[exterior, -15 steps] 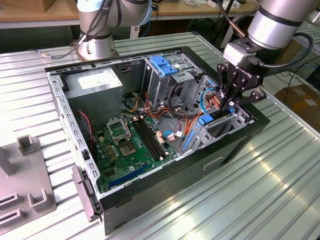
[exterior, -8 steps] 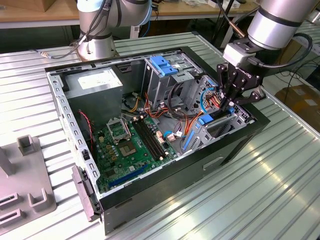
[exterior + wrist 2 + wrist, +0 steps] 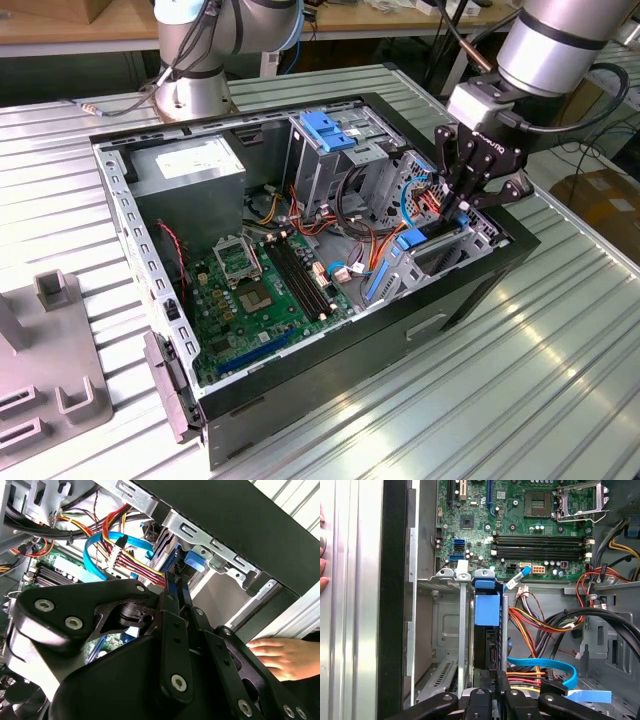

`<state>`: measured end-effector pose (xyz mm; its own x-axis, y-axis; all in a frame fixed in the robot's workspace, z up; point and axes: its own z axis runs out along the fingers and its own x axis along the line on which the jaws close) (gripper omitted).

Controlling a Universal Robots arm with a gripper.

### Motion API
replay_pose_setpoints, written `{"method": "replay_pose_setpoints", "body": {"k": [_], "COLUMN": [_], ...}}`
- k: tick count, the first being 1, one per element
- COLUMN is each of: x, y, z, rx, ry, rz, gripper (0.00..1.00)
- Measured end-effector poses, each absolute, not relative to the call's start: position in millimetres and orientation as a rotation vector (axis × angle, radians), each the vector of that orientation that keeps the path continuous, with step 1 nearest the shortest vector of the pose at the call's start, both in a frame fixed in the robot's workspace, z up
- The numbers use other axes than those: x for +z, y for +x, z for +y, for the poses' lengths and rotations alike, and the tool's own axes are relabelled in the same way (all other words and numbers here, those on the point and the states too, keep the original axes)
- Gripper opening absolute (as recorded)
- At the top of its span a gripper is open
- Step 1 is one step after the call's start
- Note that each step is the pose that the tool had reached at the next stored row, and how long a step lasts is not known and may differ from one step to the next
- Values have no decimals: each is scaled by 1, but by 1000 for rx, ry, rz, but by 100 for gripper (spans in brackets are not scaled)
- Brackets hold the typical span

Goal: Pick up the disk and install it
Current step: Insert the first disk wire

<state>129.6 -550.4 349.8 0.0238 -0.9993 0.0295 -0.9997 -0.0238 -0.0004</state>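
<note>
Black claw [image 3: 492, 692] linkage fills the foreground, fingers closed narrow on the disk's [image 3: 487, 630] rear edge. Disk stands on edge, blue carrier seated in the drive bay [image 3: 445, 630] at the computer case's [image 3: 470, 290] front corner, apparently for sliding home.

The arm reaches in from above at the exterior view's right, its silver-grey wrist segment angled downward, with the black claw [image 3: 462, 205] pointing down below it. In both wrist views its black fingers [image 3: 175, 605] are drawn close together, near parallel, with linkages folded in behind. A person's hand [image 3: 282, 657] lies flat outside the case, well away from the claw.
</note>
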Motion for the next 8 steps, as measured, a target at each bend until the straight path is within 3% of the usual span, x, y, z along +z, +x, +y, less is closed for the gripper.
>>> {"method": "replay_pose_setpoints", "body": {"k": [8], "x": [347], "y": [130], "z": [-549], "rx": [33], "ry": [2233], "rz": [-2181], "gripper": [16]}}
